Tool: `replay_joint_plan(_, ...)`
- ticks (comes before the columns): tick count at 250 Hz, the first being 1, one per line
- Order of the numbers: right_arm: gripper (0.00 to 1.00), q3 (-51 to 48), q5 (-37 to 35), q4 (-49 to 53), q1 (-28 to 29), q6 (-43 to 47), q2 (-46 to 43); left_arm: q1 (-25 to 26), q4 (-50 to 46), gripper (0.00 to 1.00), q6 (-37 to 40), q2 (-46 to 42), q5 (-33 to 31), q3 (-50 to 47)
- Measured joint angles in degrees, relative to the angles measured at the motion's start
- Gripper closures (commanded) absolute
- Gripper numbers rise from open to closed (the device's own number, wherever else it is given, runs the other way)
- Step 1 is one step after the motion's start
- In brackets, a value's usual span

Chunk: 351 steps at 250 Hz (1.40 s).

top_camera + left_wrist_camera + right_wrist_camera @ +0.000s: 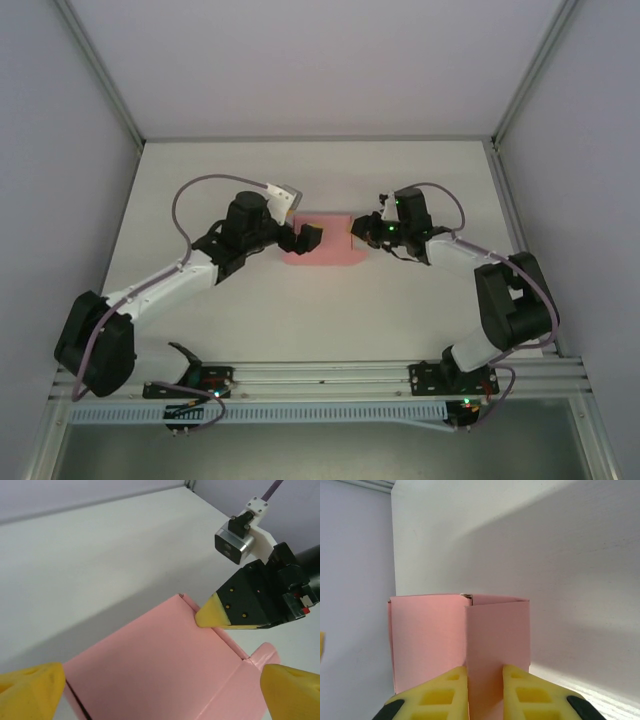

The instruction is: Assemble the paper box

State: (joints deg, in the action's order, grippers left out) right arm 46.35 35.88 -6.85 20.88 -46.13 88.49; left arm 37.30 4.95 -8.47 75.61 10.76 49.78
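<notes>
At right wrist, end effector (485,687) pinches paper box (427,635).

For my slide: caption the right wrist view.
Right tool grips a flap of the pink paper box on the white table.

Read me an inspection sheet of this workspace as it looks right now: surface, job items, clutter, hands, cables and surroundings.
Surface: white table, no marks seen.
Job's things: pink paper box, partly folded, lying mid-table between the two arms, with one flap standing up.
Clutter: nothing seen.
Hands: left hand open wide over the box, gripping nothing; right hand shut on the upright flap.
Cables: purple cables loop off each arm, apart from the box.
Surroundings: pale walls with metal frame posts; slotted rail at the near edge carrying the arm bases.
</notes>
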Motion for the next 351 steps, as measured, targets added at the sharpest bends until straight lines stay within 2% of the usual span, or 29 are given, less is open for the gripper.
replay_joint_plan(45,0.81,3.61,-0.57,8.15,0.00,2.91,-0.52,1.20,-3.93,0.00,6.14,-0.85,-2.34,-0.59)
replay_joint_plan(78,0.81,6.62,-0.68,15.78,-0.22,5.31,-0.55,9.38,-7.74,0.00,16.37,-1.51,-2.21,-0.90)
replay_joint_plan(107,0.82,9.49,-0.39,23.30,-0.79,7.21,-0.37,16.17,-12.98,0.00,23.17,1.31,-3.63,2.19)
replay_joint_plan(141,0.85,13.16,2.10,31.30,-1.86,8.72,1.73,21.66,-15.56,0.00,28.06,7.50,-10.43,5.95)
replay_joint_plan(174,0.87,16.68,3.67,39.39,-2.25,10.23,5.70,25.90,-17.46,0.00,30.38,14.43,-19.61,7.28)
replay_joint_plan(227,0.87,18.91,6.01,48.76,-2.58,12.74,9.44,28.33,-17.38,0.01,31.93,20.04,-33.68,7.34)
replay_joint_plan(252,0.88,19.23,7.32,50.49,-2.69,13.20,9.49,28.28,-14.95,0.13,32.96,20.13,-37.13,7.13)
replay_joint_plan(297,0.88,19.21,8.87,50.16,-3.26,13.18,9.51,28.30,-9.27,0.26,35.52,21.42,-39.82,5.75)
replay_joint_plan(333,0.78,19.21,9.29,50.01,-3.76,13.49,9.51,28.39,-7.98,0.48,36.61,22.38,-40.81,5.51)
replay_joint_plan(343,0.76,19.21,9.31,50.01,-3.91,13.70,9.51,28.46,-8.00,0.48,36.74,22.36,-40.79,5.51)
replay_joint_plan(351,0.69,19.21,9.35,50.01,-4.09,13.92,9.51,28.52,-8.00,0.48,37.05,22.36,-40.79,5.49)
